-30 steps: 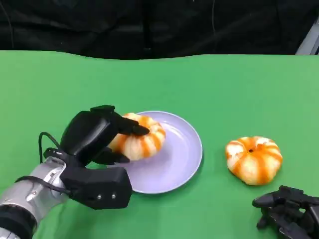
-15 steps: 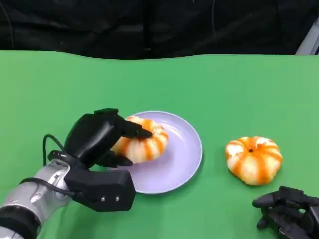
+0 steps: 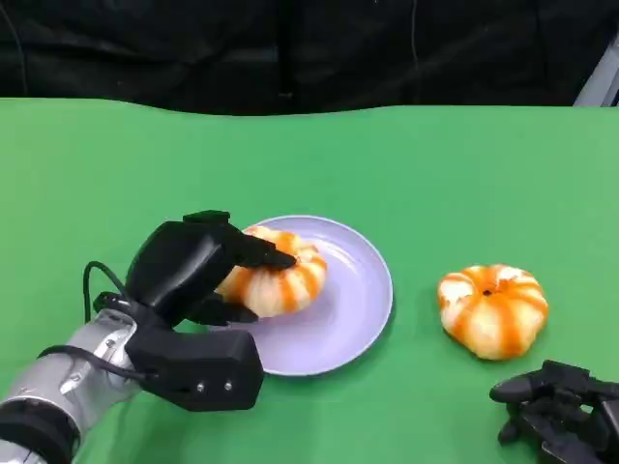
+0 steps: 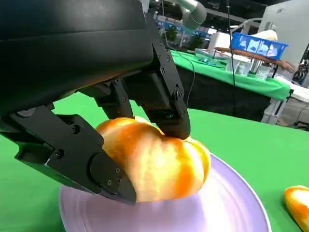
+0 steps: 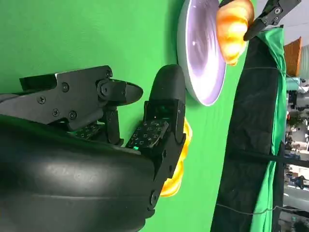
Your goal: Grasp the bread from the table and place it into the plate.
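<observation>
We see the left hand [image 3: 189,266] grasping a bread [image 3: 276,271] over the lavender plate [image 3: 358,290]; the right hand [image 3: 561,411] rests released on the green desk [image 3: 435,164] near another bread [image 3: 493,309].

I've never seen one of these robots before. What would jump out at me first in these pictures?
Probably the robot's black left hand, gripping a round orange-striped bread over the left part of a pale purple plate on the bright green table. Next, a second striped bread lying alone on the table to the plate's right, with the right hand near it, holding nothing.
</observation>
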